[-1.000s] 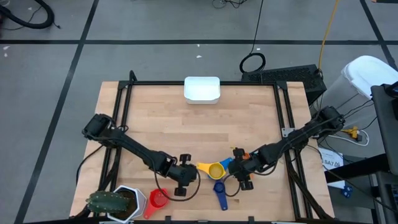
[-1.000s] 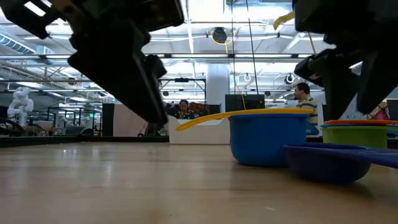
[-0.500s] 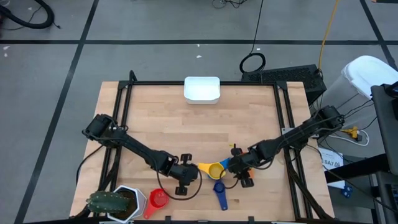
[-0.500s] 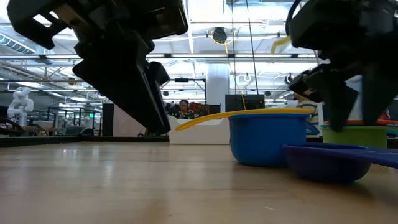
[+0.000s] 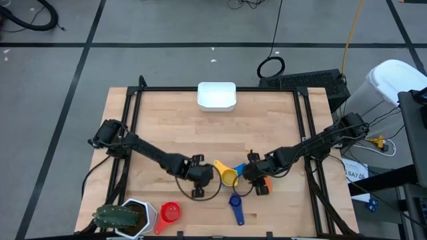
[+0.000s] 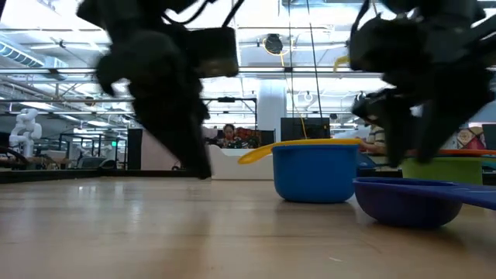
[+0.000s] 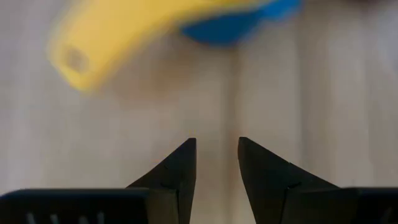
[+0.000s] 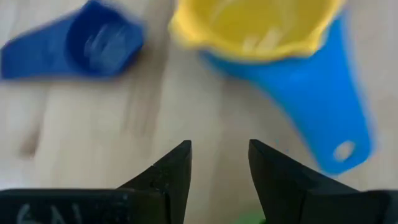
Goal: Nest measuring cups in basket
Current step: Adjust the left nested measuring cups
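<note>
Low in the middle of the high view, the yellow measuring cup (image 5: pixel 229 176) sits nested in the light blue cup (image 5: pixel 239 175) on the tabletop (image 5: pixel 267 127), with the left claw (image 5: pixel 203 175) just to its left and the right claw (image 5: pixel 249 175) just to its right. Both claws stand partly open with nothing between their fingers. The dark blue cup (image 5: pixel 235 207) lies below them, the red cup (image 5: pixel 169 213) at lower left, and the white basket (image 5: pixel 216 95) sits well apart at the tabletop's top edge.
</note>
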Available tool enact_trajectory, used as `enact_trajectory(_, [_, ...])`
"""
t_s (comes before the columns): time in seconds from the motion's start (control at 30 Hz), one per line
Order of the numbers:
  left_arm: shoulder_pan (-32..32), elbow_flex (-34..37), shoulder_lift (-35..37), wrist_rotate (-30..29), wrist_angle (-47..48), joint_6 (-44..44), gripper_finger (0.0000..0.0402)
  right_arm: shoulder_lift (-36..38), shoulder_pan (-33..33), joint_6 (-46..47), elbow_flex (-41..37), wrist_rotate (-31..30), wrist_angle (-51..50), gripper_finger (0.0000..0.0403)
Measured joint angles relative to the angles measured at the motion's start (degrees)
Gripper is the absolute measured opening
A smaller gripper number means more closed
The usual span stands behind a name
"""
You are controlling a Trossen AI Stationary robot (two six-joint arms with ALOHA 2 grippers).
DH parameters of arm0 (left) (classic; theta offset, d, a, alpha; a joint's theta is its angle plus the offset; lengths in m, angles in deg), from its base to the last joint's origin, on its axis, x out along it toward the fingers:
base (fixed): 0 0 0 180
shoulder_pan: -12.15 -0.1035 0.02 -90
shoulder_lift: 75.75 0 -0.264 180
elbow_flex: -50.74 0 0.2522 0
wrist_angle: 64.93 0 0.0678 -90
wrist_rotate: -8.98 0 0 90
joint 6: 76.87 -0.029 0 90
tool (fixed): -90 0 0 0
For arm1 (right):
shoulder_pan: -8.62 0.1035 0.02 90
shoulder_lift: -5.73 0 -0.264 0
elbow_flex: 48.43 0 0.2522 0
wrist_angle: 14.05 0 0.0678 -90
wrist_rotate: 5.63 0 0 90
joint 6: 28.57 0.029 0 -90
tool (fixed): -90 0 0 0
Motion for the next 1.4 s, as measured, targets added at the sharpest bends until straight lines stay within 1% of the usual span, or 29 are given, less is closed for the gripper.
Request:
enact_trajectory(0.07, [1.53,0.00,0.01,0.45,1.36,-0.10,0.0122,0.04,1.38,0.29,0.00,0.38,-0.32,0.0150])
enact_trajectory(0.17, [3.41,0.00,-0.01,-0.28,1.42,-1.55,0.0122,0.04,2.85,-2.04,0.00,-0.25,0.27,0.0150])
enact_trajectory(0.27, [3.89,0.00,-0.01,-4.44,0.11,-4.92,0.0122,0.04,2.85,-6.27,0.00,-5.34,2.94,0.0150])
enact_trajectory(0.33, [2.74,0.00,0.01,-8.36,-1.57,-8.11,0.0122,-0.39,1.29,-10.13,0.00,-8.33,6.11,0.0150])
enact_trajectory(0.43, [-0.47,0.00,-0.01,-11.13,-4.62,-11.12,0.0122,-0.90,-1.90,-12.36,0.00,-8.49,8.51,0.0150])
enact_trajectory(0.5, [-2.19,0.00,0.12,-11.04,-4.83,-10.18,0.0122,-0.95,-3.01,-11.76,0.00,-6.83,7.62,0.0150])
enact_trajectory(0.6, [-2.10,0.00,0.23,-7.94,-3.23,-8.56,0.0122,-0.95,-2.46,-9.82,0.00,-4.17,4.63,0.0150])
enact_trajectory(0.7, [0.04,0.00,0.23,-7.40,-0.81,-7.41,0.0122,-0.95,-0.23,-8.95,-0.02,-4.04,2.22,0.0150])
enact_trajectory(0.87, [3.87,0.00,0.25,-7.55,0.74,-6.34,0.0122,-0.95,2.91,-9.75,-0.02,-4.43,3.07,0.0150])
enact_trajectory(0.97, [4.65,0.00,0.27,-9.75,0.74,-8.91,0.0122,-0.95,2.67,-12.43,-0.01,-6.23,4.83,0.0150])
enact_trajectory(1.1, [1.59,0.00,0.30,-16.37,0.99,-13.97,0.0122,-0.95,-0.67,-17.88,0.00,-8.40,7.67,0.0150])
enact_trajectory(1.17, [-0.72,0.00,0.30,-18.43,1.06,-16.91,0.0122,-0.95,-2.60,-19.60,0.00,-8.67,8.61,0.0150])
enact_trajectory(1.27, [-3.65,0.00,0.32,-18.61,0.46,-21.83,0.0122,-0.95,-4.25,-21.80,-0.01,-8.66,8.72,0.0150])
enact_trajectory(1.4, [-4.47,0.00,0.32,-18.59,-1.55,-26.58,0.0122,-0.95,-4.60,-22.92,-0.02,-8.76,8.25,0.0150])
